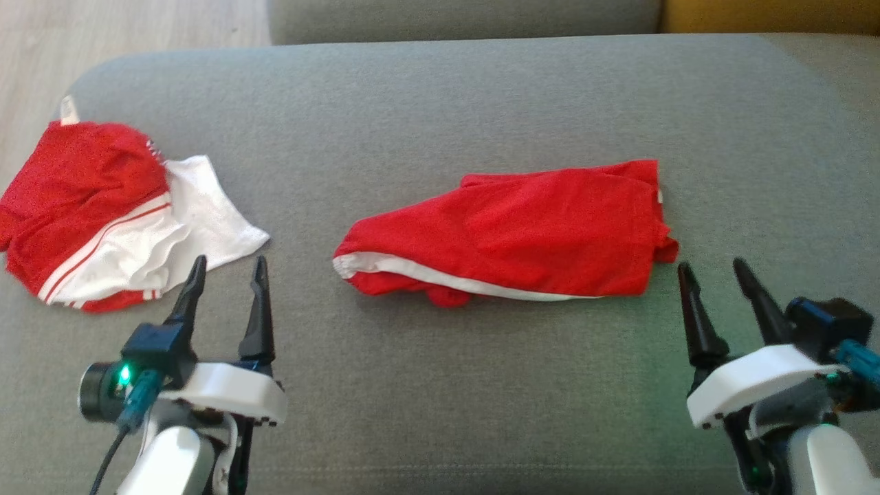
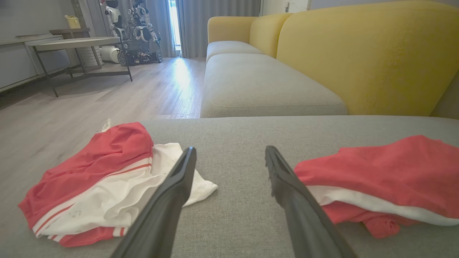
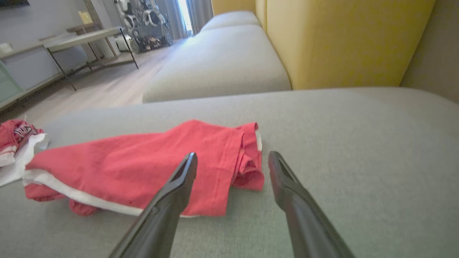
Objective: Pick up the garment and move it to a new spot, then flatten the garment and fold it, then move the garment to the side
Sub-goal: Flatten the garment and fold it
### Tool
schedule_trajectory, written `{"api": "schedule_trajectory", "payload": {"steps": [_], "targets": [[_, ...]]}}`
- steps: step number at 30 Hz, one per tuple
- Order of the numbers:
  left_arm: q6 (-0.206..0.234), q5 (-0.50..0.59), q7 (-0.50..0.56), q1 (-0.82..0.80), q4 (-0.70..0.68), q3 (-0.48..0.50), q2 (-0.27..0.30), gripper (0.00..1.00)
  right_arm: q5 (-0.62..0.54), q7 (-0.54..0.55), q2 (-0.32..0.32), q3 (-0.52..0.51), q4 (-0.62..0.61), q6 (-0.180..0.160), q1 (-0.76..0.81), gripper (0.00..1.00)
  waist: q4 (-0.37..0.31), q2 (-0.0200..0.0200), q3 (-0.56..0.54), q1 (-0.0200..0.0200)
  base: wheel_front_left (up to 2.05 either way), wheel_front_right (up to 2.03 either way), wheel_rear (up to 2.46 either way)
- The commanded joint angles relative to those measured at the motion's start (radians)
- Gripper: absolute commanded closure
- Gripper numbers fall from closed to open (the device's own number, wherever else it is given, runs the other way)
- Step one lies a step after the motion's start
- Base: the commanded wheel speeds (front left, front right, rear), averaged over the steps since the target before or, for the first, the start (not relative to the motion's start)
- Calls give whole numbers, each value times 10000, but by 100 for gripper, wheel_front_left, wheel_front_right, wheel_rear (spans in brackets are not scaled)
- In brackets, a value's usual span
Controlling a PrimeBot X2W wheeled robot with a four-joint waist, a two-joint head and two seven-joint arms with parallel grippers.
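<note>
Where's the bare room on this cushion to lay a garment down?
Bare: the cushion strip behind both garments, and its right end past the red garment. Crowded: the left end, with the red and white garment and the left end effector.

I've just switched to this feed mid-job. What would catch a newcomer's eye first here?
A red garment with a white stripe lies in the middle of the grey cushion. A crumpled red-and-white garment sits at the cushion's left end. The left tool and right tool are near the front edge, both open and empty.
</note>
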Motion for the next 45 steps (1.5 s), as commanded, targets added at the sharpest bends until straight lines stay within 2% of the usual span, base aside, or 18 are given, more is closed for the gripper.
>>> {"api": "schedule_trajectory", "payload": {"steps": [1, 9, 15, 16, 17, 18, 26, 36, 40, 45], "targets": [[-75, 105, -121, -650, -256, 342, 111, 0, -12, 79, -41, 199, -176, 40, -86, 0, 167, 0, 116, 0, 0, 0, 0], [-272, 270, -122, -1160, -210, 276, -199, 0, 92, 283, -294, 258, 1438, 40, -709, 0, 794, 0, 703, 0, 0, 0, 0], [-377, 413, -122, -1291, -203, 459, -402, 0, 164, 23, -455, 323, 2288, 40, -1346, 0, 945, 0, 1069, 0, 0, 0, 0], [-400, 443, -122, -1306, -198, 486, -436, 0, 181, -25, -477, 347, 2377, 40, -1429, 13, 955, 0, 1112, 0, 0, 0, 0], [-422, 478, -122, -1320, -189, 508, -464, 0, 207, -57, -480, 370, 2436, 40, -1497, 62, 959, 0, 1159, 0, 0, 0, 0], [-435, 527, -122, -1339, -177, 525, -488, 0, 232, -79, -486, 400, 2463, 40, -1544, 100, 963, 0, 1200, 0, 0, 0, 0], [-553, 794, -122, -1448, -121, 708, -708, 0, 418, -330, -483, 404, 1823, 40, -1413, 100, 882, 0, 1361, 0, 0, 0, 0], [-742, 1062, -122, -1450, -92, 1006, -929, 0, 377, 40, -508, 153, -84, 40, -1501, 100, 632, 0, 1401, 0, 0, 0, 0], [-883, 1155, -122, -1583, -94, 1024, -1040, 0, 479, 221, -697, 78, -27, 40, -2161, 100, 728, 0, 1590, 0, 0, 0, 0], [-1066, 1261, -122, -1820, -101, 1090, -1168, 0, 744, 156, -1026, -83, 745, 40, -3260, 100, 970, 0, 1969, 0, 0, 0, 0]]}}
